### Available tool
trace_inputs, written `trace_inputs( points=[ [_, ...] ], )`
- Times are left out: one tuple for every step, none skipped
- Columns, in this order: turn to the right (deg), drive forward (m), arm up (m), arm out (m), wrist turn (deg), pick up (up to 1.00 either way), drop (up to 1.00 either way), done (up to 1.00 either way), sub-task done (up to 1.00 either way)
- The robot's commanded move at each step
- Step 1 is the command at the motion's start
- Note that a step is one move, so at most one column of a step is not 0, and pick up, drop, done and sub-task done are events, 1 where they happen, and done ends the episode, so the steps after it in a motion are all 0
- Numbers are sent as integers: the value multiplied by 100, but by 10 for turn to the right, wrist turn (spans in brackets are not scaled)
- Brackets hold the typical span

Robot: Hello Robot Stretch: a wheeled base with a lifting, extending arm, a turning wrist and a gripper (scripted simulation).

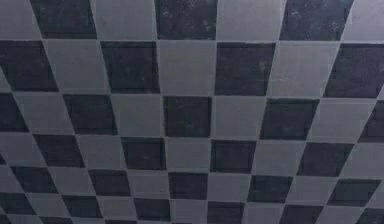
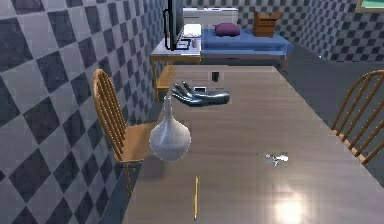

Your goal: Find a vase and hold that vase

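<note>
Soft even light, dim checkered tiles (image 1: 190, 110) — pale sheen on table (image 2: 262, 115)

The long brown desk (image 2: 250, 120) looks like smooth wood, its top faintly glossy where light pools at the near end. The pale grey round-bellied vase (image 2: 170, 137) has a smooth, softly shiny skin, perhaps glazed ceramic, and the spindle-backed orange-brown chair (image 2: 108, 110) shows varnished wood with a mild sheen.

This is a home: a long wooden table (image 2: 250, 125) flanked by wooden chairs (image 2: 108, 110) stands between checkered walls (image 2: 45, 90), with a blue-covered bed (image 2: 250, 44) and a television (image 2: 176, 25) beyond it.
</note>
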Motion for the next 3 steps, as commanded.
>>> trace_inputs(
  points=[
    [0,0,50,0,0,0,0,0,0],
    [0,0,38,0,0,0,0,0,0],
    [0,0,0,34,0,0,0,0,0]
  ],
)
